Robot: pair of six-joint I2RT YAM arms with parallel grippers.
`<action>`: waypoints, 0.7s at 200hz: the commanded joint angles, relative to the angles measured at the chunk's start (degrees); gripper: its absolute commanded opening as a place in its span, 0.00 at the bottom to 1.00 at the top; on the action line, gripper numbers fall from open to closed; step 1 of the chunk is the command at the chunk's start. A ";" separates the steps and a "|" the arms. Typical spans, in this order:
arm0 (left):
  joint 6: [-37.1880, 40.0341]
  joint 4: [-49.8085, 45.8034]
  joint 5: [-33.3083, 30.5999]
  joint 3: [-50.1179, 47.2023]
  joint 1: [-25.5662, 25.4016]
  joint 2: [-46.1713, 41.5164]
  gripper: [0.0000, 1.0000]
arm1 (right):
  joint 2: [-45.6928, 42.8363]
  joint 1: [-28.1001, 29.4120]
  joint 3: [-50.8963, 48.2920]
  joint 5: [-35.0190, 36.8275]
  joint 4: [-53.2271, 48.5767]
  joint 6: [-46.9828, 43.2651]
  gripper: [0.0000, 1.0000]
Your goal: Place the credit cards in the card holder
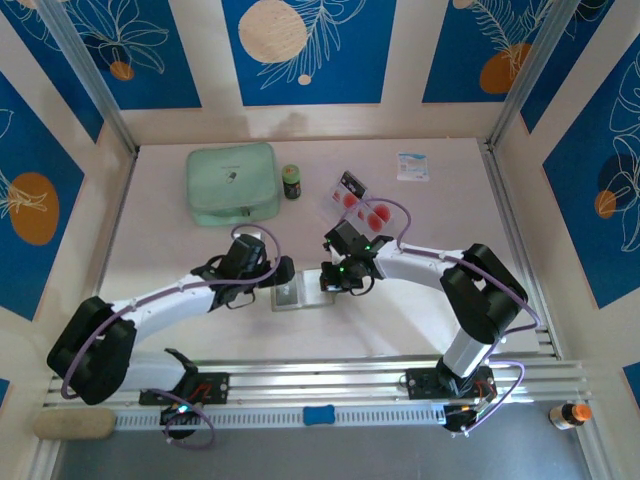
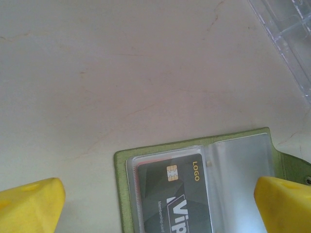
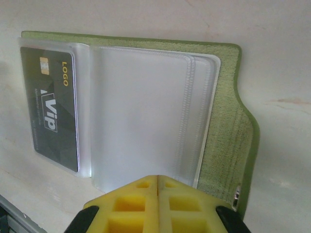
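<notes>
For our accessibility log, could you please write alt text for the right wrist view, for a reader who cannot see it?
An olive-green card holder lies open on a pale table, with a black VIP card in the clear sleeve at the picture's left. The right gripper, yellow-fingered, is closed at the sleeves' near edge.

Mint zip case (image 1: 232,183), perhaps a jar (image 1: 291,181)

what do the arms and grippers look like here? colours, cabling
The left arm and right arm have white links, black joints and bases, and lilac cables looped alongside. A green light glows at the right wrist. The left gripper fingers and right gripper fingers are bright yellow; the right ones show square moulded pockets.
</notes>
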 commanded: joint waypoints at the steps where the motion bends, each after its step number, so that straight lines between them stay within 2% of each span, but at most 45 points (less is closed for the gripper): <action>1: -2.01 1.90 0.48 -1.72 0.63 0.03 1.00 | -1.80 0.86 1.10 -1.87 -0.42 -0.45 0.00; 32: -3.54 -4.53 -3.95 -1.38 0.68 -0.60 1.00 | 0.07 2.35 2.99 -2.97 1.10 1.01 0.00; 140: -2.09 -7.65 -4.16 -0.86 1.01 -0.91 1.00 | 8.92 6.09 9.55 -4.07 2.64 3.00 0.00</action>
